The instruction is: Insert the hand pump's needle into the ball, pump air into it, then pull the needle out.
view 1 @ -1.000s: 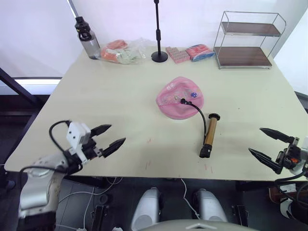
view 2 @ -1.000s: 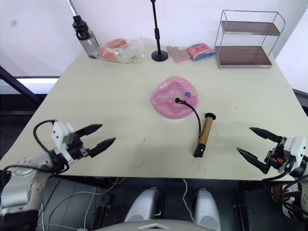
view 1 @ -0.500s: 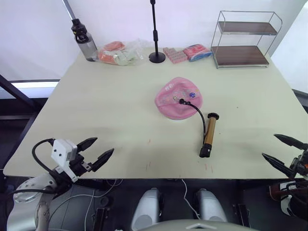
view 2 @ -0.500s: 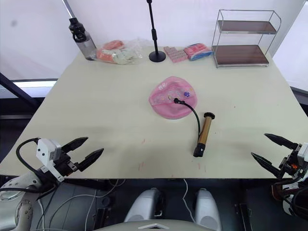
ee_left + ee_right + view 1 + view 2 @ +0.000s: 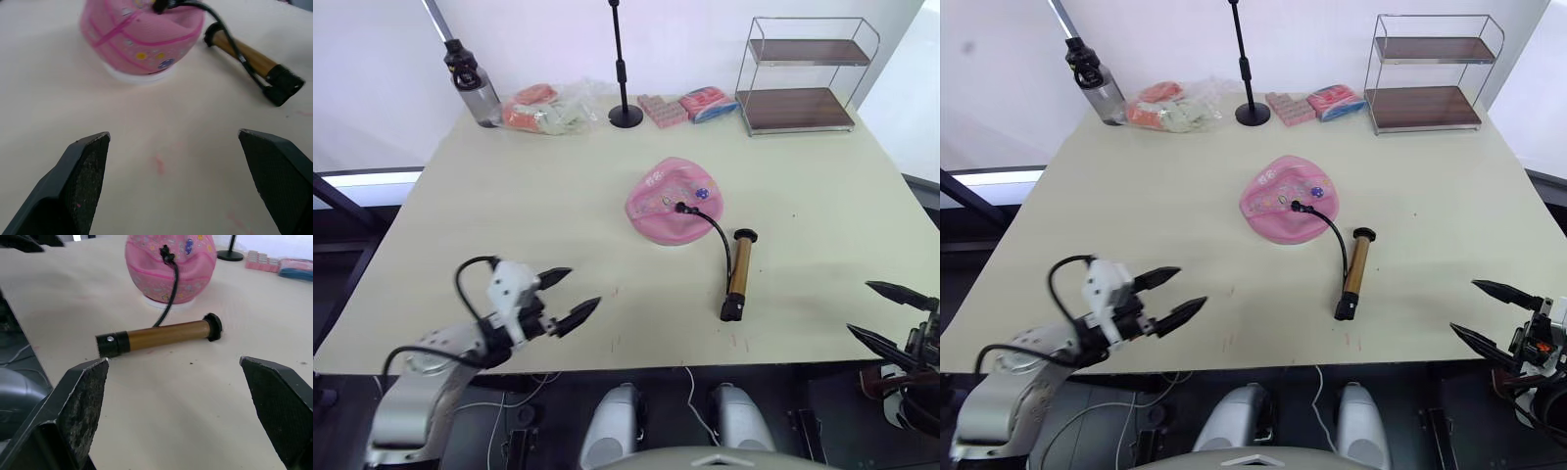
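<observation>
The pink ball (image 5: 676, 201) lies flattened near the table's middle. The black fitting of the needle (image 5: 681, 207) sits in its top; the pin itself is hidden. A thin black hose curves from there to the hand pump (image 5: 738, 275), which lies flat on the table just right of the ball. My left gripper (image 5: 584, 287) hovers open over the front left of the table, well short of the ball (image 5: 142, 34). My right gripper (image 5: 859, 306) is open at the front right edge, facing the pump (image 5: 161, 335), with nothing between its fingers.
Along the back edge stand a dark water bottle (image 5: 470, 83), a plastic bag of items (image 5: 548, 106), a black pole stand (image 5: 625, 116), small pink (image 5: 656, 108) and blue-red packs (image 5: 710, 103), and a two-tier wire shelf (image 5: 803, 73).
My left gripper dipped back to the front edge, then came forward and right over the table toward the ball. My right gripper drew back to the front right edge. The view shifted.
</observation>
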